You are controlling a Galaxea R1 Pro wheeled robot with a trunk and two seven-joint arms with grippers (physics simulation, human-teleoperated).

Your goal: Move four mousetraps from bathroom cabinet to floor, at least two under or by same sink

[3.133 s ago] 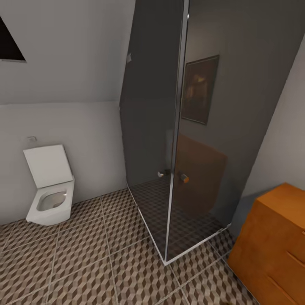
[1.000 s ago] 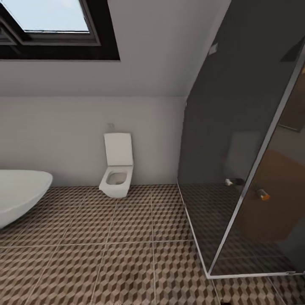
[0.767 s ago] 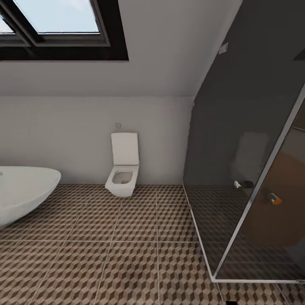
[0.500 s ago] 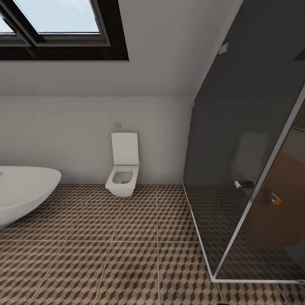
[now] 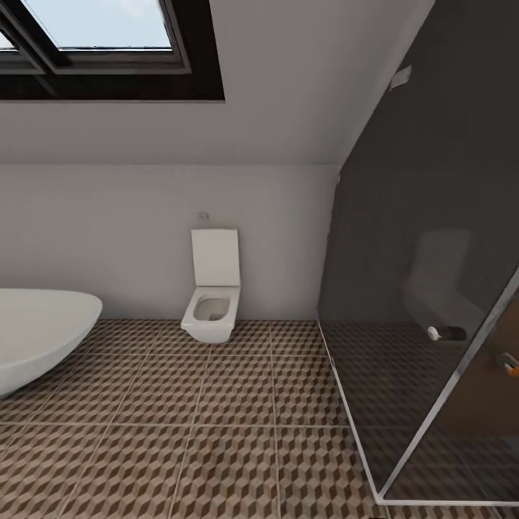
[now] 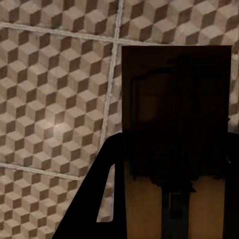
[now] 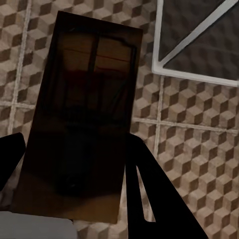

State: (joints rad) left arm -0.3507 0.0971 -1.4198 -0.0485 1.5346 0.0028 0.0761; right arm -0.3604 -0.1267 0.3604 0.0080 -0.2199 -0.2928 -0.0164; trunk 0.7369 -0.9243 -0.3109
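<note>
While each wrist camera looks down past a dark finger at the tiles, a trap sits in each hand:

Mousetrap in the left gripper: a flat tan wooden rectangle [image 6: 177, 144], mostly in shadow, with a dark wire bar across it; it stands out over the floor from between the fingers.

Left gripper [image 6: 169, 199]: clamped on that mousetrap; one dark finger [image 6: 94, 199] shows beside the wood.

Mousetrap in the right gripper: a second wooden rectangle [image 7: 84, 114], tilted a little, with a dark wire frame and a thin red line near its far end.

Right gripper [image 7: 74, 194]: closed around this trap; one dark finger [image 7: 154, 199] lies along the wood and another dark tip shows at the opposite edge.

Bathroom floor [image 5: 216, 432]: square tiles printed with brown, beige and grey cubes, pale grout lines; it lies beneath both held traps, apart from them.

Shower enclosure [image 5: 432, 288]: dark glass panels with a pale metal frame at the right of the head view, its base rail meeting the tiles; a corner of that white rail [image 7: 194, 69] shows beyond the right-hand trap.

Toilet [image 5: 211, 299]: white, lid raised, against the far wall.

Bathtub [image 5: 36, 339]: white, oval, at the left edge.

Skylight [image 5: 101, 43]: dark-framed, in the sloped ceiling at far left.
</note>
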